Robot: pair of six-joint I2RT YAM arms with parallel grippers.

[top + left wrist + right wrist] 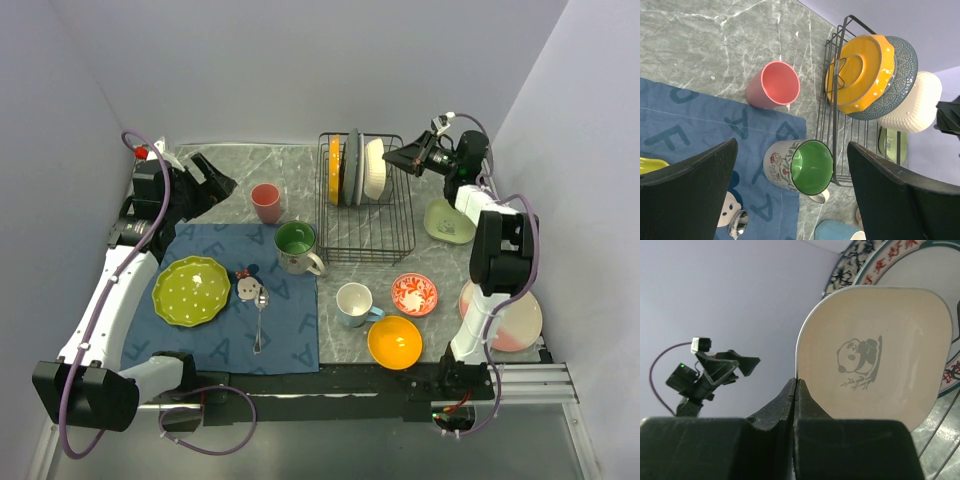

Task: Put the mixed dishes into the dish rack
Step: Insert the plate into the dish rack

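Note:
The black wire dish rack (pixel 385 225) holds an orange scalloped plate (pixel 334 170), a grey plate (pixel 352 165) and a cream bowl (pixel 374 168), all upright. My left gripper (pixel 222 183) is open and empty. In the left wrist view it (pixel 792 187) hovers over a green-lined floral mug (pixel 800 167), with a pink cup (pixel 774 85) and the rack (pixel 832 125) beyond. My right gripper (pixel 392 160) is shut on the rim of the cream bowl. In the right wrist view its tips (pixel 795 384) meet at the rim of this pale panda bowl (pixel 875 355).
On the blue mat (pixel 215 340) lie a lime-green plate (pixel 190 290), a spoon (pixel 260 315) and the floral mug (pixel 296 246). A pale mug (pixel 353 303), a red-patterned dish (pixel 414 294), an orange bowl (pixel 394 341), a pink plate (pixel 515 322) and a pale green plate (pixel 445 222) sit right.

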